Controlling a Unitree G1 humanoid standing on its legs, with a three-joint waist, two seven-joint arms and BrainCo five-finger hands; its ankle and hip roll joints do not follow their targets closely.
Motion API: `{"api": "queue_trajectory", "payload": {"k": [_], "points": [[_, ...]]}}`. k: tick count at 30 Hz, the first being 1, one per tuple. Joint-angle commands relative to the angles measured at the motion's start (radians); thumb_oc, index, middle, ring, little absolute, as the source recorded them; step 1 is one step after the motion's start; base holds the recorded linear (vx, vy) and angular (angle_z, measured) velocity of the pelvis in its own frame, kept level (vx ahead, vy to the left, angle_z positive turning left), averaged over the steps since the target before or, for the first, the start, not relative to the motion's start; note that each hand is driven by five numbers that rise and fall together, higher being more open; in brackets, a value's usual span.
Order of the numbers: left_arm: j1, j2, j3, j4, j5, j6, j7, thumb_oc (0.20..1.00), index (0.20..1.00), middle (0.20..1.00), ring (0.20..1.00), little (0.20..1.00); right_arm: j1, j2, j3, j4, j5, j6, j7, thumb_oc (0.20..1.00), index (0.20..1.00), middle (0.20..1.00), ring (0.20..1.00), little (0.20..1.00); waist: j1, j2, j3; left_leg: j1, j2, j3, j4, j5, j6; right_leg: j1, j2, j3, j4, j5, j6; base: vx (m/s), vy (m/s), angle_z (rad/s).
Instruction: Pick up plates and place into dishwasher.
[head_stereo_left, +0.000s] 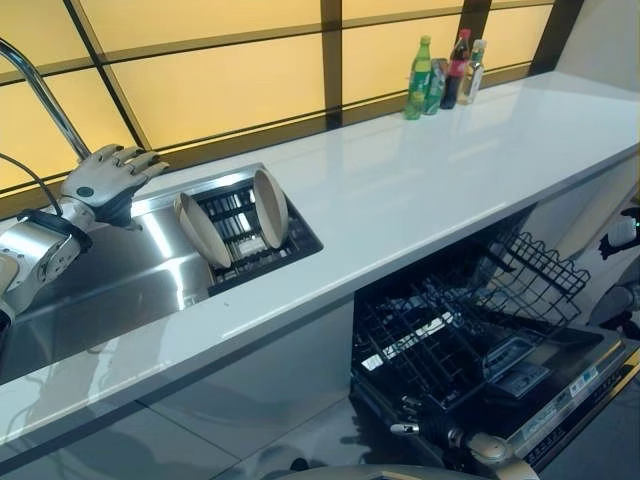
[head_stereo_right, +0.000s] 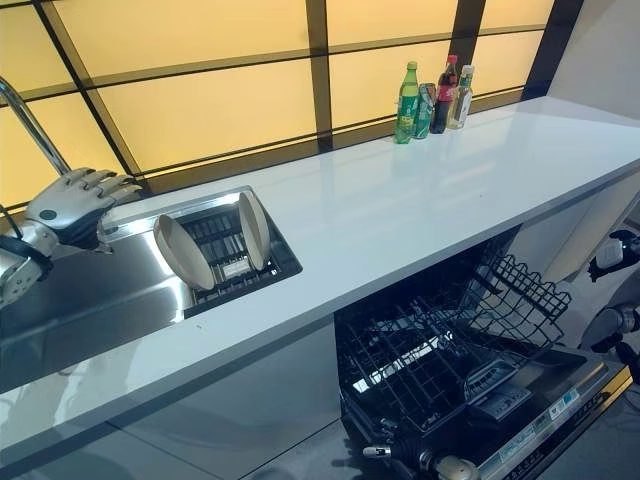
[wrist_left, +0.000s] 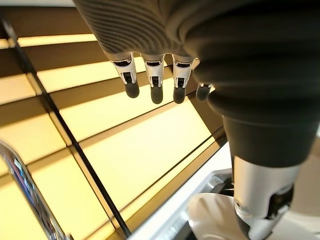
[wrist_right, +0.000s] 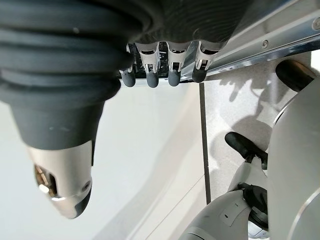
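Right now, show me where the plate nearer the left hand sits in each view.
Left eye view: the plate stands on edge in the sink rack, left of centre.
Right eye view: same plate, further left.
Left wrist view: likely the pale curve beside the thumb.
Right wrist view: faces the floor, away from the sink.
Shared landmark: the faucet beside the left hand.

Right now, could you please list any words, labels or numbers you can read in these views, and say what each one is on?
No text can be read here.
Bottles at the back of the counter: labels too small and blurred to read.
Dishwasher door edge: a strip of small control markings, too blurred to read.
Plates in the sink rack: plain, no marks.
Left hand, fingers open, over the sink: no lettering visible.
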Motion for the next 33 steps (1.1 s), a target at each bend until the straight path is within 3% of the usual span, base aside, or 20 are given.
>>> {"api": "queue_trajectory", "payload": {"k": [1,15,24,33], "points": [[-0.139,0.025,0.015,0.099,0.060,0.035,0.074,1.000,1.000,1.000,1.000,1.000,-0.077,-0.007,0.002,-0.015,-0.001,-0.037,0.013,1.000,1.000,1.000,1.000,1.000,-0.018,0.005,0.066,0.025,-0.062,0.069,0.035,-0.147,0.047,-0.010,-0.081,0.071,0.009,-0.077,0.116,-0.02,0.043,0.00],[-0.109,-0.051,-0.030,0.176,0.207,-0.004,0.078,1.000,1.000,1.000,1.000,1.000,-0.092,-0.037,-0.018,-0.023,-0.023,-0.026,0.027,1.000,1.000,1.000,1.000,1.000,-0.052,0.010,0.098,0.003,-0.071,0.084,0.053,-0.148,0.048,-0.038,-0.088,0.089,0.013,-0.064,0.119,-0.02,0.055,-0.05],[-0.154,-0.077,-0.066,0.194,0.215,0.021,0.105,1.000,1.000,1.000,1.000,1.000,-0.108,-0.052,-0.028,-0.021,-0.029,-0.032,0.034,1.000,1.000,1.000,1.000,1.000,-0.067,-0.002,0.142,-0.023,-0.073,0.091,0.055,-0.141,0.049,-0.074,-0.090,0.102,0.017,-0.049,0.121,-0.04,0.044,-0.02],[-0.243,-0.107,-0.128,0.240,0.212,0.063,0.033,1.000,1.000,1.000,1.000,1.000,-0.151,-0.068,-0.017,-0.039,-0.002,-0.048,0.011,1.000,1.000,1.000,1.000,1.000,-0.078,-0.021,0.204,-0.070,-0.075,0.093,0.060,-0.127,0.052,-0.131,-0.087,0.117,0.027,-0.029,0.120,-0.08,0.022,-0.04]]}}
